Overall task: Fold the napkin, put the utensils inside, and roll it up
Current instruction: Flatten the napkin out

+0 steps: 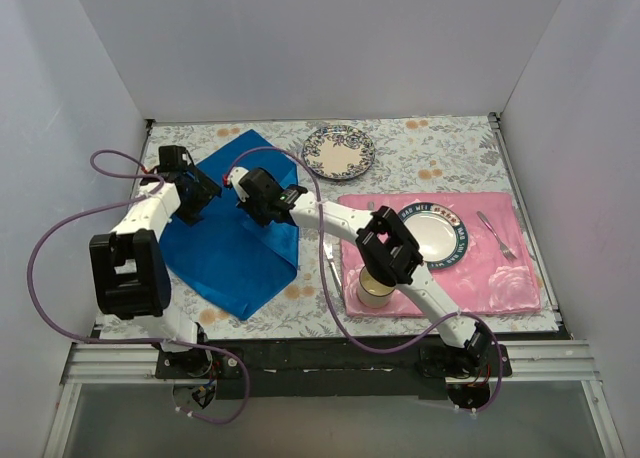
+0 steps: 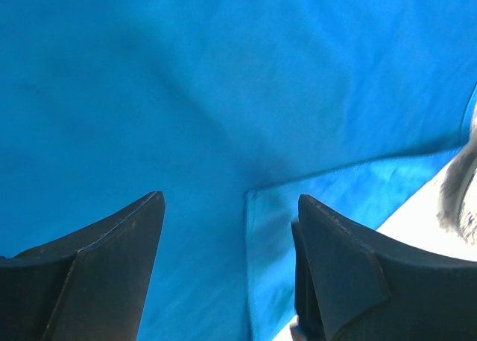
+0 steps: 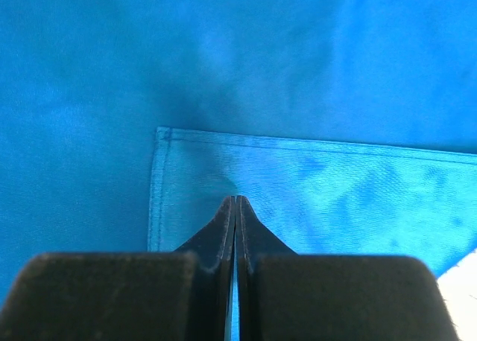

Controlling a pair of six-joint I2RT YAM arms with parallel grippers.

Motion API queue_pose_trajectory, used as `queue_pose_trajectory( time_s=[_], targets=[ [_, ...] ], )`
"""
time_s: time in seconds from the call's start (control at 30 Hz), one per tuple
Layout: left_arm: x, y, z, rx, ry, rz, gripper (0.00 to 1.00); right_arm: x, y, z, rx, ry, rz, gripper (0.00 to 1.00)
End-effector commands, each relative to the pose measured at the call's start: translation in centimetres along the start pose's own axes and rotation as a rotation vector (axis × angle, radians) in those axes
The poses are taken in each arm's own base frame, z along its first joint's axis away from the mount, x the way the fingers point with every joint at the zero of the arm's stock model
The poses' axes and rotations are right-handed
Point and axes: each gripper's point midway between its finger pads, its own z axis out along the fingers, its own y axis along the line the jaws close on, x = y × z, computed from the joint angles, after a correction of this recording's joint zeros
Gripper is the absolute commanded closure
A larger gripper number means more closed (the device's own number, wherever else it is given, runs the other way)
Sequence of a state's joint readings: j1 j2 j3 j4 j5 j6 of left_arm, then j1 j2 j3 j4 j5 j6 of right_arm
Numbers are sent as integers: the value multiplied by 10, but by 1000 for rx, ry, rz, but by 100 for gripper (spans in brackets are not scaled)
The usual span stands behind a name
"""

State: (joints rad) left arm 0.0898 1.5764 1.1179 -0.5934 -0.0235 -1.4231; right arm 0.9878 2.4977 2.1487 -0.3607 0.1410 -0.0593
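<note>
The blue napkin [image 1: 235,243] lies on the left of the table, partly folded over itself. My left gripper [image 1: 200,193] is open just above it; in the left wrist view its fingers straddle a hemmed corner of the napkin [image 2: 250,196], with the gripper [image 2: 231,207] over the cloth. My right gripper [image 1: 247,193] is shut on the napkin; in the right wrist view [image 3: 236,201] a sliver of blue cloth shows between the closed jaws, near the hemmed corner of the top layer [image 3: 160,136]. A fork [image 1: 497,235] lies on the pink placemat. Another slim utensil [image 1: 329,258] lies between napkin and placemat.
The pink placemat [image 1: 500,278] on the right holds a blue-rimmed plate [image 1: 455,240] and a cup [image 1: 376,288] under the right arm. A floral plate [image 1: 339,151] sits at the back. White walls enclose the table.
</note>
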Motion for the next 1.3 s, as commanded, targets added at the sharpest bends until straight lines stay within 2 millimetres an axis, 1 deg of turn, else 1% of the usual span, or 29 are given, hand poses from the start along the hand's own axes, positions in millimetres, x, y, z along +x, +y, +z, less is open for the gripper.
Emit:
queue_pose_trajectory(
  time_s=[0.0, 0.03, 0.07, 0.1, 0.13, 0.17, 0.3, 0.37, 0.4, 0.43, 0.47, 0.57, 0.6, 0.67, 0.7, 0.77, 0.8, 0.83, 0.93, 0.97, 1.0, 1.03, 1.07, 1.1, 1.13, 1.17, 1.2, 1.23, 1.27],
  targets=[
    [-27, -18, 17, 9, -30, -50, 30, -69, -27, -59, 36, -169, 17, 99],
    [-32, -18, 21, 0, -33, -86, 32, -68, -24, -59, 11, -168, 4, 96],
    [-33, -11, 26, -27, -30, -116, 35, -69, -17, -59, -38, -174, -7, 74],
    [-34, 0, 31, -51, -22, -151, 39, -67, -11, -58, -61, -162, -17, 65],
    [-26, 12, 39, -84, 3, -172, 40, -67, -8, -58, -77, -160, -15, 57],
    [-24, 18, 43, -97, 5, -190, 41, -69, -4, -59, -100, -162, -12, 52],
    [-5, 52, 54, -210, 42, -191, 45, -59, 11, -56, -172, -134, 21, 51],
    [6, 63, 52, -236, 50, -192, 46, -56, 17, -58, -198, -128, 64, 52],
    [7, 68, 50, -247, 45, -193, 46, -43, 20, -53, -206, -103, 71, 53],
    [8, 68, 44, -241, 34, -194, 46, -43, 22, -52, -213, -110, 99, 54],
    [16, 79, 42, -269, 43, -197, 46, -40, 23, -52, -215, -102, 125, 57],
    [24, 92, 28, -321, 27, -242, 46, -23, 21, -43, -193, -63, 172, 61],
    [30, 98, 26, -339, 33, -266, 46, -19, 19, -41, -188, -55, 179, 61],
    [38, 98, 15, -319, 48, -285, 46, -9, 16, -35, -172, -33, 192, 62],
    [48, 104, 12, -332, 67, -297, 45, -4, 14, -32, -164, -24, 195, 63],
    [59, 108, 4, -330, 82, -339, 45, 5, 7, -25, -148, -13, 203, 63],
    [59, 106, -4, -308, 69, -353, 45, 9, 4, -22, -142, -9, 207, 63],
    [70, 113, -7, -318, 81, -373, 44, 12, 0, -18, -136, -4, 210, 63],
    [78, 110, -22, -263, 71, -377, 44, 14, -15, -3, -141, -18, 214, 63],
    [77, 107, -25, -244, 63, -367, 45, 6, -26, 6, -135, -40, 219, 63],
    [78, 102, -28, -224, 55, -344, 44, 4, -31, 10, -134, -38, 219, 63],
    [76, 95, -33, -188, 47, -322, 44, -4, -36, 13, -138, -57, 211, 63],
    [72, 85, -34, -125, 41, -252, 44, -1, -39, 23, -151, -58, 213, 63],
    [79, 68, -37, -36, 91, -212, 43, -26, -44, 19, -155, -121, 200, 62],
    [78, 57, -40, 20, 103, -178, 41, -36, -43, 19, -167, -153, 185, 61],
    [72, 44, -42, 87, 84, -151, 40, -43, -40, 20, -189, -173, 173, 59],
    [69, 35, -44, 138, 79, -109, 38, -55, -40, 15, -201, -204, 174, 58],
    [73, 20, -49, 221, 114, -87, 36, -70, -39, 9, -215, -245, 175, 57],
    [71, 13, -44, 240, 124, -75, 35, -82, -35, -5, -243, -268, 198, 55]
  ],
)
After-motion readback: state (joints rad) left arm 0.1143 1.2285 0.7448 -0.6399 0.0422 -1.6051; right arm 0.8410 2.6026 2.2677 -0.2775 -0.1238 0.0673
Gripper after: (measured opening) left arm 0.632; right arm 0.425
